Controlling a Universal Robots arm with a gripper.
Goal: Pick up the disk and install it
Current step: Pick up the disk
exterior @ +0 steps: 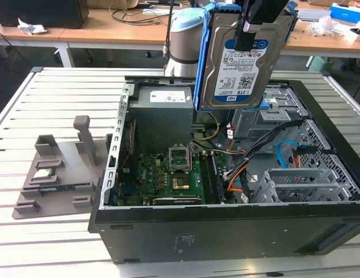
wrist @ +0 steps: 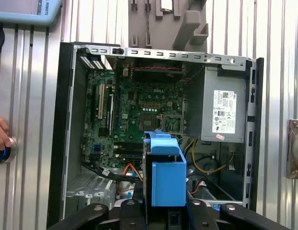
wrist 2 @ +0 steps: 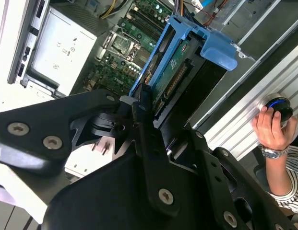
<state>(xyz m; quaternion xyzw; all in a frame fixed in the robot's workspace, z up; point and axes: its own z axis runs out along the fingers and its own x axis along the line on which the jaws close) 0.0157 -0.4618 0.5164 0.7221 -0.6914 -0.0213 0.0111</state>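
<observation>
The black gripper [exterior: 248, 29] pinches the flat rectangular silver metal disk [exterior: 240, 63], which is clipped in a bright blue plastic frame; its fingers [wrist 2: 149, 143] are clamped on the disk's upper end; the disk hangs upright, white-and-blue label facing the exterior view, in the air over the far part of the open black computer case [exterior: 226, 231], above the green motherboard [exterior: 168, 176] and the grey power supply box [exterior: 162, 116]; a grey plastic fixture [exterior: 58, 168] lies on the white slatted metal table [exterior: 52, 92], to the exterior view's left of the case; a person's hand [wrist 2: 271, 127] rests on a round black knob [wrist 2: 279, 108] beside the case.
</observation>
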